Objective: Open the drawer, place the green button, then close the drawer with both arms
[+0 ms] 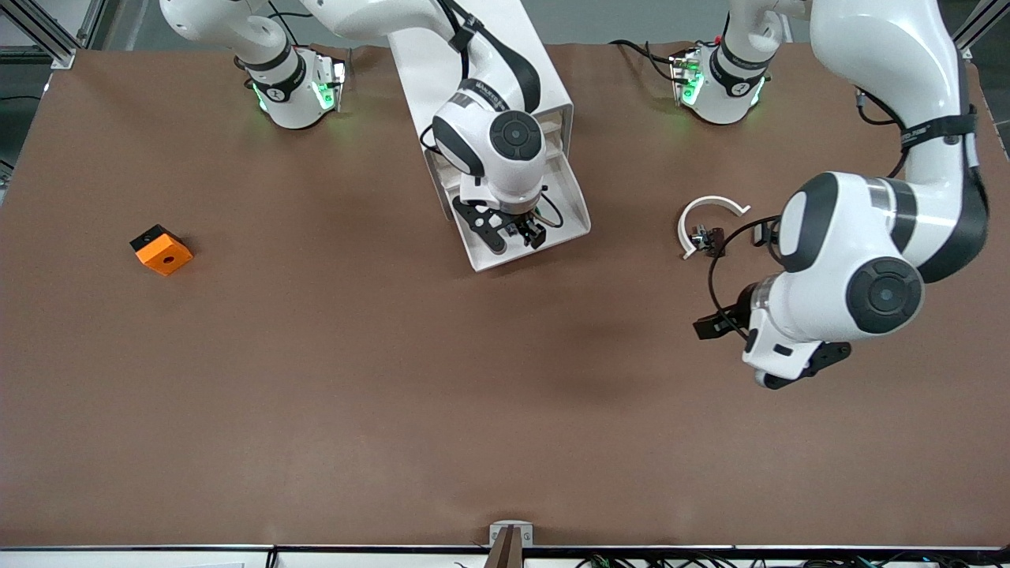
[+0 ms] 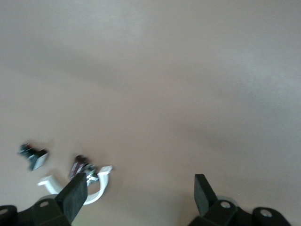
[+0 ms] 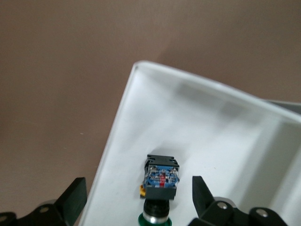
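a: what sits nearest the front camera?
b: the left gripper (image 1: pixel 714 325), up over bare table (image 1: pixel 394 410) toward the left arm's end. that arm is moving. its fingers (image 2: pixel 73 195) stand wide apart, nothing between them.

a: then?
b: the orange block (image 1: pixel 162 251), at about nine o'clock on the table, toward the right arm's end. a little farther from the camera, at about three o'clock, a small dark part with a white curved strip (image 1: pixel 705 223).

a: and the drawer?
b: the drawer (image 1: pixel 570 207) is pulled out of the white cabinet (image 1: pixel 481 71), at about twelve o'clock. the right gripper (image 1: pixel 517 229) hangs over it, fingers (image 3: pixel 75 197) spread apart and not touching the button (image 3: pixel 160 186). the button lies inside the drawer on its white floor, near one side wall, green cap toward the gripper.
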`<state>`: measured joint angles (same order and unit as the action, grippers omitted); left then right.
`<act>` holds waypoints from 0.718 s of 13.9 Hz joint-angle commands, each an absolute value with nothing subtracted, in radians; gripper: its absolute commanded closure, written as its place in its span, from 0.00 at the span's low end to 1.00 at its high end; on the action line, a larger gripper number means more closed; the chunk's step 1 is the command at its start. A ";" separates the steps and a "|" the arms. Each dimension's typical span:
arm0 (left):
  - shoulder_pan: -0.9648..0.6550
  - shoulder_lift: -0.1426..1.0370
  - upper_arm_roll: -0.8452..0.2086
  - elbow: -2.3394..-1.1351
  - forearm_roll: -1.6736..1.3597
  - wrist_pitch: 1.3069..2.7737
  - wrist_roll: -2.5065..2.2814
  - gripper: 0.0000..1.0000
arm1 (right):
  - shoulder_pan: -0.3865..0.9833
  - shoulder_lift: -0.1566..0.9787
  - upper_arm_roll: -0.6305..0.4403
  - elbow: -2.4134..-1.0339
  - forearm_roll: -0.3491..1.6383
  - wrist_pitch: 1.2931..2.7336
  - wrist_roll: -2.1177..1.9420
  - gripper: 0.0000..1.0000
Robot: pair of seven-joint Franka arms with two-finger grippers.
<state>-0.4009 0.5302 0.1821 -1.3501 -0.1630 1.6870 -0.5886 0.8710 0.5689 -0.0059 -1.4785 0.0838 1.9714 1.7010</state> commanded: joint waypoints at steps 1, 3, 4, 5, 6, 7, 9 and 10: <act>-0.411 0.443 0.123 -1.567 -0.147 1.869 -0.572 0.00 | 0.793 0.526 0.000 -1.335 0.098 1.773 1.694 0.00; -0.417 0.475 0.063 -1.580 -0.146 1.948 -0.572 0.00 | 0.740 0.491 0.000 -1.273 0.097 1.672 1.628 0.00; -0.426 0.503 0.025 -1.588 -0.149 1.985 -0.587 0.00 | 0.712 0.457 0.000 -1.270 0.098 1.645 1.547 0.00; -0.449 0.520 0.015 -1.600 -0.149 2.020 -0.594 0.00 | 0.686 0.415 -0.002 -1.272 0.097 1.623 1.458 0.00; -0.462 0.547 0.005 -1.612 -0.155 2.070 -0.595 0.00 | 0.649 0.379 -0.003 -1.278 0.097 1.580 1.362 0.00; -0.483 0.576 -0.024 -1.623 -0.164 2.123 -0.610 0.00 | 0.619 0.353 -0.003 -1.278 0.095 1.528 1.274 0.00; -0.540 0.621 -0.029 -1.664 -0.164 2.244 -0.681 0.00 | 0.548 0.284 -0.003 -1.299 0.092 1.484 1.073 0.00; -0.548 0.627 -0.035 -1.681 -0.166 2.278 -0.690 0.00 | 0.516 0.249 -0.003 -1.325 0.089 1.468 0.981 0.00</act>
